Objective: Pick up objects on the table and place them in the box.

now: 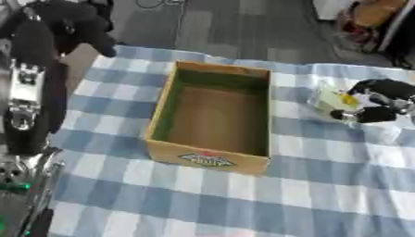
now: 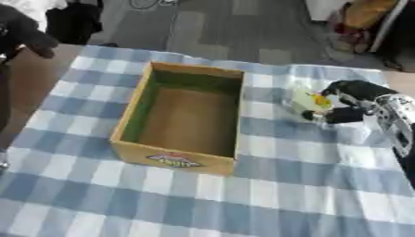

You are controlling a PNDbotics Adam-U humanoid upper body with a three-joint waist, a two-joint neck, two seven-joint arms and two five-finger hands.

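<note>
Right of the box, our right hand apparently pinches a pale packet; it may slip, catching the box wall.

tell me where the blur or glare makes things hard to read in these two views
Left eye view: soft throughout; the box label is unreadable. Right eye view: the pale yellowish item at the right hand is blurred past naming; the left hand is cropped.
</note>
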